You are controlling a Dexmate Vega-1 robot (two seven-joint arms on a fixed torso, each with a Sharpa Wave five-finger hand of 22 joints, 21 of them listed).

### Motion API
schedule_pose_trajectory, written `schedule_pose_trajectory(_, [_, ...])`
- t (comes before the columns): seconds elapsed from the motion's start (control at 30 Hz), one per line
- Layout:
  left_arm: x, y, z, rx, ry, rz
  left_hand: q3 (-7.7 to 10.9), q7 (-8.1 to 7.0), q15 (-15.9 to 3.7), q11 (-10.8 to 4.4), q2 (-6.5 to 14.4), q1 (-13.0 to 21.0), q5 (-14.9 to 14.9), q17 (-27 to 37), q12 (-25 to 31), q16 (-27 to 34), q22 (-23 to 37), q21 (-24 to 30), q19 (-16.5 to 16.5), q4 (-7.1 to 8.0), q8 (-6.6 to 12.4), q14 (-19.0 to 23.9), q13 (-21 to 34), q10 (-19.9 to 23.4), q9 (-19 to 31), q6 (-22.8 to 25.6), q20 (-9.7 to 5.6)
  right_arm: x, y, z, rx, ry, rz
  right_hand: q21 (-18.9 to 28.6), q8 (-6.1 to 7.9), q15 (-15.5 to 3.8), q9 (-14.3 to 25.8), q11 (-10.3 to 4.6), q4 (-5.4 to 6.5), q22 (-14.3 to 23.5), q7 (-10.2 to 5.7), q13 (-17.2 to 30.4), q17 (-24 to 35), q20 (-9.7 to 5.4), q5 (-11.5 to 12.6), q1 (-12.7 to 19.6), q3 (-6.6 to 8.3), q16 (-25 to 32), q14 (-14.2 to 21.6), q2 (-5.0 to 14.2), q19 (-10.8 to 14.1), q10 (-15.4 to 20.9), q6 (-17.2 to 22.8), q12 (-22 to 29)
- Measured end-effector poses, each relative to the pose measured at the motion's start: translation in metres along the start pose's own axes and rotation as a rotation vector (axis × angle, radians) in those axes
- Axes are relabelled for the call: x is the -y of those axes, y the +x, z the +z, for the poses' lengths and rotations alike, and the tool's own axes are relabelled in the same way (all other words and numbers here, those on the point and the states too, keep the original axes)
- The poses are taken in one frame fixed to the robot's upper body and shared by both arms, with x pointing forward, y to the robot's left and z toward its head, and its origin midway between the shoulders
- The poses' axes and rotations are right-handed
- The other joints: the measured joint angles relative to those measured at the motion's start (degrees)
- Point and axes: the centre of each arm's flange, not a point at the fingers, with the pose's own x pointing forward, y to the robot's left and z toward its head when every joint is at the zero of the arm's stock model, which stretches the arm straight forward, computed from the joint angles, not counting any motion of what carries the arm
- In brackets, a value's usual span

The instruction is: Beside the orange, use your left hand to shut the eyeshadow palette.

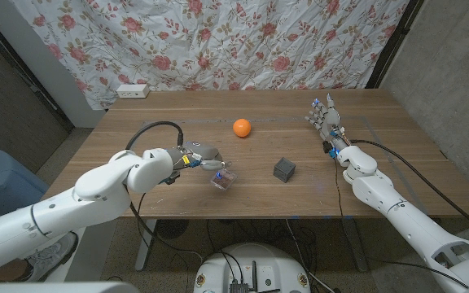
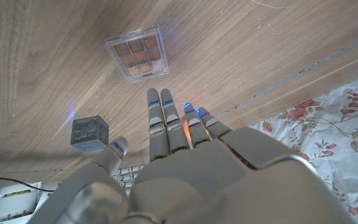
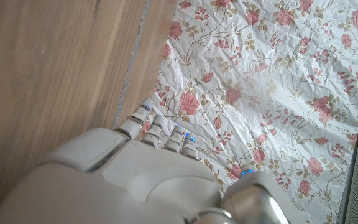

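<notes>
Left hand [image 1: 200, 155], fingers apart and holding nothing, hovers at centre frame just left of the palette [image 1: 222, 178], which sits below the orange [image 1: 242, 128]. Withdrawing step, by my judgement; whether the lid is already down I cannot tell, but next would be the hand drawing back left, away from the palette. Right hand [image 1: 325, 117] stands idle at upper right, fingers apart.

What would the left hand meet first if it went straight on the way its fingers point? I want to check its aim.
Likely the eyeshadow palette, just ahead of the left hand; height above it is unclear.
</notes>
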Motion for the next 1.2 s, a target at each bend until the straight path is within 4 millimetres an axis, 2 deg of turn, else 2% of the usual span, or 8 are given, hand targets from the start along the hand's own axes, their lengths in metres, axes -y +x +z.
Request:
schedule_pose_trajectory(0.07, [0.001,-0.002,-0.001,0.0,-0.002,0.026,0.21,-0.75,-0.23,-0.99,0.14,0.09,0.0,0.0,0.0,0.0,0.0,0.0,0.0,-0.21,-0.08,-0.24,-0.27,-0.06,-0.14,-0.02,0.0,0.0,0.0,0.0,0.0,0.0,0.0,0.0,0.0,0.0,0.0,0.0,0.0,0.0,0.0,0.0,0.0,0.0,0.0,0.0,0.0,0.0,0.0,0.0,0.0,0.0,0.0,0.0])
schedule_pose_trajectory(0.2, [0.005,-0.008,-0.004,-0.002,-0.007,0.063,0.67,-1.6,-0.72,-1.87,0.36,0.34,0.0,-0.26,-0.88,-0.5,0.0,0.0,-0.01,-1.19,-0.49,-0.72,-0.77,-0.73,-0.43,-0.66,0.01,0.0,0.0,0.0,0.0,0.0,0.0,0.0,0.0,0.0,0.0,0.0,0.0,0.0,0.0,0.0,0.0,0.0,0.42,0.0,0.0,0.0,0.0,0.0,0.0,0.0,0.0,0.0])
schedule_pose_trajectory(0.27, [0.007,-0.011,-0.005,-0.003,-0.008,0.077,1.02,-1.37,-0.45,-1.84,0.37,0.77,0.0,-0.36,-1.18,-0.68,0.0,0.0,-0.52,-1.53,-0.71,-1.0,-1.07,-1.16,-0.53,-0.92,0.05,0.0,0.0,0.0,0.0,0.0,0.0,0.0,0.0,0.0,0.0,0.0,0.0,0.0,0.0,0.0,0.0,0.0,0.43,0.0,0.0,0.0,0.0,0.0,0.0,0.0,0.0,0.0])
schedule_pose_trajectory(0.47, [0.016,-0.018,-0.014,-0.01,-0.014,0.109,2.34,-1.97,-0.58,-2.06,0.9,1.77,0.0,-0.53,-1.85,-0.73,0.01,-0.06,-0.85,-2.85,-1.05,-2.35,-1.73,-2.78,-0.8,-2.69,0.25,0.0,0.0,0.0,0.0,0.0,-0.001,0.0,0.0,0.0,0.0,0.0,0.0,0.0,0.0,0.0,0.28,0.0,0.43,0.0,0.0,0.0,0.0,0.0,0.0,0.0,0.0,0.0])
schedule_pose_trajectory(0.63, [0.009,-0.02,-0.008,0.027,-0.028,0.188,3.33,-2.12,-0.65,-2.27,0.89,1.75,0.0,-0.52,-2.5,-0.73,0.01,-0.45,-1.39,-3.84,-1.35,-3.92,-2.34,-5.32,-0.92,-4.51,0.28,0.0,0.0,0.0,0.0,0.0,-0.001,0.0,0.0,0.0,0.0,0.0,0.0,0.0,0.0,0.0,0.31,0.0,0.43,0.0,0.0,0.0,0.0,0.0,0.0,0.0,0.0,0.0])
schedule_pose_trajectory(0.67, [0.023,-0.024,-0.021,0.003,-0.022,0.162,3.36,-2.18,-0.62,-2.27,0.89,1.76,0.0,-0.52,-2.62,-0.73,0.01,-0.45,-1.44,-3.87,-1.57,-4.3,-2.39,-6.11,-1.04,-5.19,0.22,0.0,0.0,0.0,0.0,-0.001,-0.001,0.0,0.0,0.0,0.0,0.0,0.0,0.0,0.0,0.0,0.31,0.0,0.43,0.0,0.0,0.0,0.0,0.0,0.0,0.0,0.0,0.0])
schedule_pose_trajectory(0.9, [0.031,-0.03,-0.027,0.028,-0.05,0.2,4.1,-2.29,-0.85,-1.96,0.89,1.75,-0.24,-0.36,-2.71,-0.79,0.01,-0.45,-2.16,-3.15,-1.58,-5.29,-2.66,-8.19,-1.06,-6.68,0.52,0.0,0.0,0.0,0.0,-0.001,-0.001,0.0,0.0,0.0,0.0,0.0,0.0,0.0,0.0,0.0,0.31,0.0,0.43,0.0,0.0,0.0,0.0,0.0,0.0,0.0,0.0,0.0])
schedule_pose_trajectory(1.2, [0.046,-0.038,-0.039,0.061,-0.078,0.249,3.96,-2.69,-0.55,-1.75,0.51,0.89,-0.24,-0.36,-2.71,-0.94,0.01,-0.45,-2.91,-1.84,-1.58,-5.59,-2.92,-9.83,-1.06,-8.34,0.38,0.0,0.0,0.0,0.0,-0.001,0.005,0.0,0.0,0.0,0.0,0.0,0.0,0.0,0.0,0.0,0.31,0.0,0.43,0.0,0.0,0.0,0.0,0.0,0.0,0.0,0.0,0.0])
